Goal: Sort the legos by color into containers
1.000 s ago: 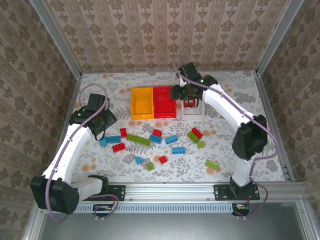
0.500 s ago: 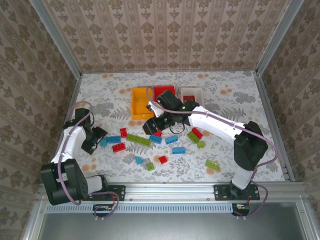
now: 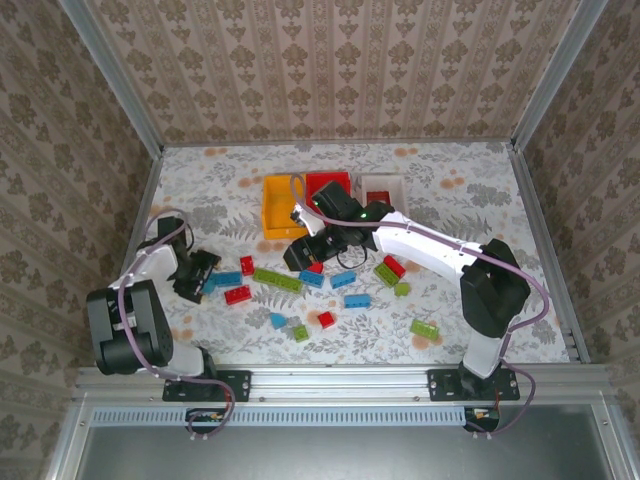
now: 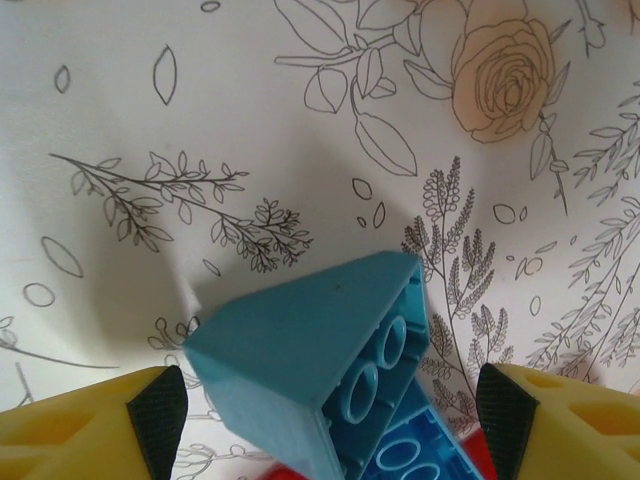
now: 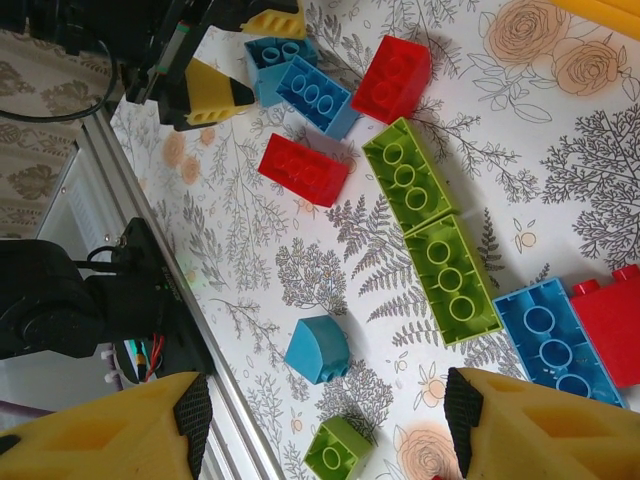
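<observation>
Red, blue and green legos lie scattered on the floral table [image 3: 470, 215]. In the left wrist view a teal lego [image 4: 300, 370] lies between the open fingers of my left gripper [image 4: 320, 415], which sits at the table's left [image 3: 197, 272], and a blue lego [image 4: 435, 450] touches it. My right gripper [image 3: 305, 252] hangs open above the middle, over a curved teal lego [image 5: 318, 348] and a small green lego [image 5: 340, 448]. The orange-yellow container [image 3: 283, 208], the red container [image 3: 328, 183] and the white container [image 3: 384, 186] stand in a row behind.
A long green lego pair [image 5: 430, 240] lies mid-table, with a blue lego [image 5: 545, 335] and a red lego [image 5: 303, 168] nearby. My right arm [image 3: 420, 240] crosses in front of the red container. Something red shows inside the white container. Metal rails edge the table.
My right gripper swung from the white container down to the middle of the scattered legos. My left gripper pulled back and dropped to the blue legos at the left.
</observation>
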{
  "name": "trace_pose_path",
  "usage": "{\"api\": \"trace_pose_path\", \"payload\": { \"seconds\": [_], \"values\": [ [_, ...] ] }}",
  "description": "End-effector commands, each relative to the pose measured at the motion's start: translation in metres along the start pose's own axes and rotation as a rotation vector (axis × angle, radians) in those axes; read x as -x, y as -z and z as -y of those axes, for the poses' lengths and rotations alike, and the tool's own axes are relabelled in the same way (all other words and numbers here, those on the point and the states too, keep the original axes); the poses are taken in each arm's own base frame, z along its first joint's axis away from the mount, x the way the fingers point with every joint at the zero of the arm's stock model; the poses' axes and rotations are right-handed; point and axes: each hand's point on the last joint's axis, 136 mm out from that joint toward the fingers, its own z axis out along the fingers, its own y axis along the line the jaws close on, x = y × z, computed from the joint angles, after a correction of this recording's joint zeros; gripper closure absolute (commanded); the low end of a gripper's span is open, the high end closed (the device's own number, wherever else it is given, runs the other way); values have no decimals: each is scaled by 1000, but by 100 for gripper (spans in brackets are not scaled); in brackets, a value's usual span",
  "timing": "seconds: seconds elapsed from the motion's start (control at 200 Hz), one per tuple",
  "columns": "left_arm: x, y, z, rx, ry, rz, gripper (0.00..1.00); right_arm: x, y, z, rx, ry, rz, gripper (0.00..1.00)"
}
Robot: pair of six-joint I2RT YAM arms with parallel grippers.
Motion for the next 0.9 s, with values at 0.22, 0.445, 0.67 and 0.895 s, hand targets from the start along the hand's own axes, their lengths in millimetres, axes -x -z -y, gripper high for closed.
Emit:
{"api": "trace_pose_path", "payload": {
  "seconds": [0.22, 0.445, 0.67, 0.895],
  "values": [
    [2, -18, -16, 83, 80, -17, 32, 4, -2, -2, 17, -16, 2, 35],
    [2, -24, -15, 77, 74, -20, 55, 7, -2, -5, 33, -18, 8, 35],
    [11, 3, -2, 9, 10, 67, 67, 9, -2, -6, 37, -15, 15, 36],
    [8, 24, 8, -12, -64, 90, 68, 11, -3, -7, 39, -16, 16, 36]
  ]
}}
